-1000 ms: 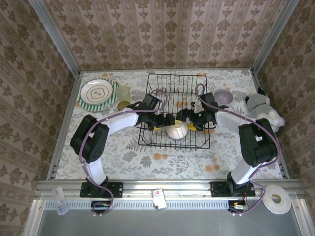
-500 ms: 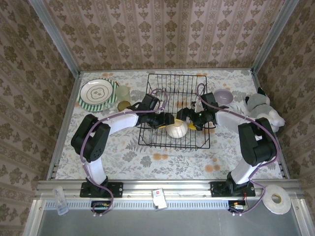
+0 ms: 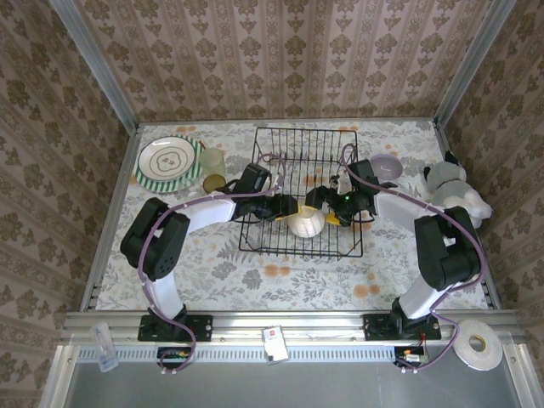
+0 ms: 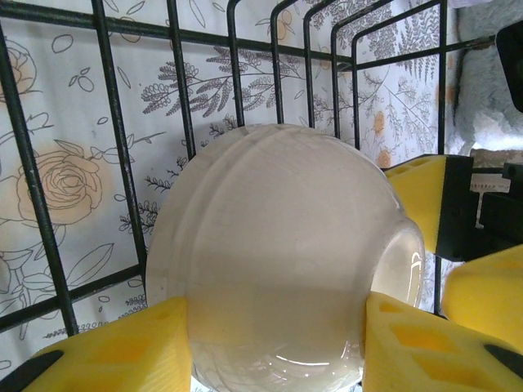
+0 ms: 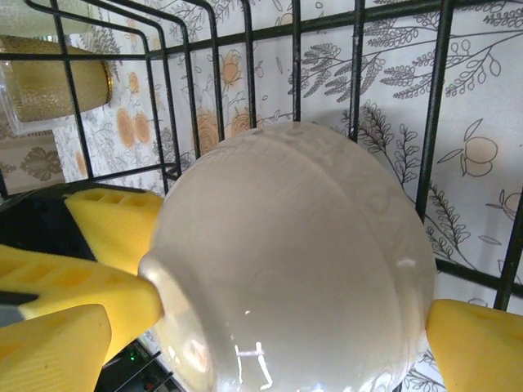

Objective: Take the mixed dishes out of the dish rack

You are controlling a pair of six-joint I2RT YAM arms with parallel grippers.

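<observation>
Grip: my left gripper [image 4: 276,331] clamps cream bowl [image 4: 278,245] for lifting from dish rack [image 3: 306,129]; right gripper [image 5: 290,318] straddles it, jaws apart.

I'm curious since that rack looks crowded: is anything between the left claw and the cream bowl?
Nothing visible. The left gripper's yellow fingers sit against both sides of the cream bowl, inside the dish rack.

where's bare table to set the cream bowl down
Bare table lies between the dish rack and the arm bases. Crowded: far left with green-striped plate, tumbler, amber cup; right with lilac bowl, soft toy.
</observation>
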